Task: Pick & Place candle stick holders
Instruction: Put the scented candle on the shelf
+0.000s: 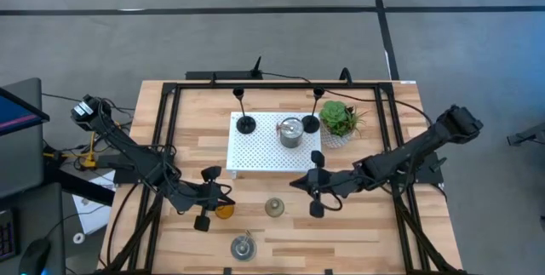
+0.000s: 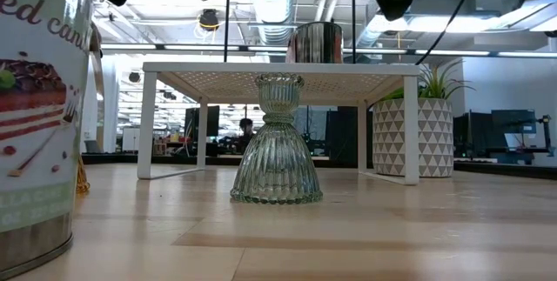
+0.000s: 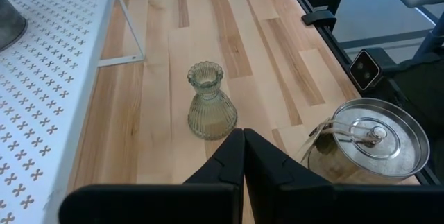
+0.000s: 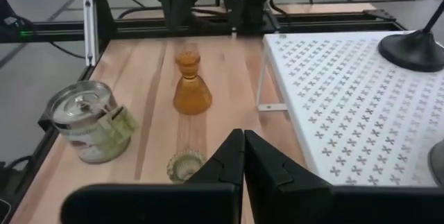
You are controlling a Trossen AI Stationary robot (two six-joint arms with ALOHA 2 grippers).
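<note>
On the white perforated tray [image 1: 255,157] stand two black holders [image 1: 245,123] [image 1: 311,123] and a silver cup [image 1: 291,132]. In front of the tray, on their bases on the wooden table, stand the amber glass holder [image 1: 223,211] [image 4: 191,85] and the grey-green ribbed holder [image 1: 274,207] [image 3: 210,102]. A silver lidded tin [image 1: 243,246] [image 3: 368,141] stands near the front edge. My left gripper [image 1: 230,197] [image 3: 243,141] is shut above the amber holder, holding nothing. My right gripper [image 1: 295,183] [image 4: 243,141] is shut above the table by the tray's near right corner, also holding nothing.
A green potted plant [image 1: 339,120] in a patterned pot [image 2: 413,137] stands right of the tray. The tray is raised on thin legs [image 2: 146,124]. A black frame [image 1: 166,130] runs along the table's sides. Bare wood lies at the front right [image 1: 358,241].
</note>
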